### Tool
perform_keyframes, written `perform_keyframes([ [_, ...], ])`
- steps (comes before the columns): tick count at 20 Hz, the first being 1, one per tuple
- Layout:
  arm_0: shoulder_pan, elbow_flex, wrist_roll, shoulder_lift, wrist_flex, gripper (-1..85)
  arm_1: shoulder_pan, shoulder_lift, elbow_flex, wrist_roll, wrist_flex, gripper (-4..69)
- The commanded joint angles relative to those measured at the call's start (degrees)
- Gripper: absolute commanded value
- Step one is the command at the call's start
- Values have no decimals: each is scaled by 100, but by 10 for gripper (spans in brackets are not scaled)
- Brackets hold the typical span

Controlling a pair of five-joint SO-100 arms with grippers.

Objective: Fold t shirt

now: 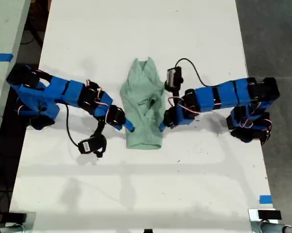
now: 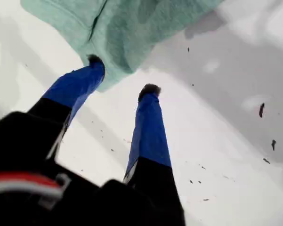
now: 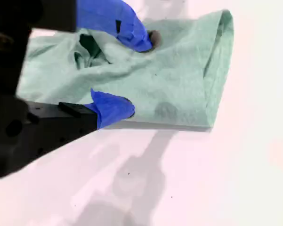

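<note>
The table (image 1: 136,184) bears the shirt (image 1: 143,104) at its middle, already narrowed to a strip, so both arms reach in low from either side. My second gripper (image 3: 132,75) stands open over the shirt's edge, holding nothing. My first gripper (image 2: 122,77), also open and empty, just touches a corner.

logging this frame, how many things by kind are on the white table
t shirt: 1
arms: 2, ending in my first gripper and my second gripper
Total: 3
</note>
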State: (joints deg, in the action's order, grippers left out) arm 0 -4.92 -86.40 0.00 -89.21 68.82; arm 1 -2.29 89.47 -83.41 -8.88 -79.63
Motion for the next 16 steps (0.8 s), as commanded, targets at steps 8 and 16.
perform_keyframes([
  [8, 132, 1248, 290, 1696, -79, 174, -422, -914, 1090, -70, 123, 206],
  [16, -132, 2048, 290, 2689, 0, -1, -554, -1424, 1310, -79, 316, 203],
])
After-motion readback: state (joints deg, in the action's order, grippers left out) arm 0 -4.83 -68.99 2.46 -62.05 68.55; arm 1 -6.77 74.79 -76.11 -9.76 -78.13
